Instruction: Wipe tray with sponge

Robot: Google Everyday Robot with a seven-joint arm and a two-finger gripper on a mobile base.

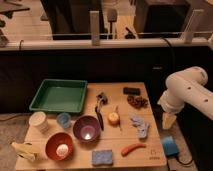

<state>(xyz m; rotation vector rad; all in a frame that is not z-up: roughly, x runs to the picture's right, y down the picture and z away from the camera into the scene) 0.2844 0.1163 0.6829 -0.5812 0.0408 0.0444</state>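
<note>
A green tray (59, 96) lies at the back left of the wooden table. A blue sponge (102, 157) lies flat at the table's front edge, near the middle. My white arm (186, 90) comes in from the right. My gripper (168, 120) hangs off the table's right edge, well apart from both the sponge and the tray. It holds nothing that I can see.
On the table are a white cup (38, 121), a small blue bowl (63, 119), a purple bowl (86, 128), a red bowl (59, 145), a black brush (100, 112), a yellow fruit (114, 118) and an orange sausage shape (132, 148), with a blue block (169, 145) just off the right edge.
</note>
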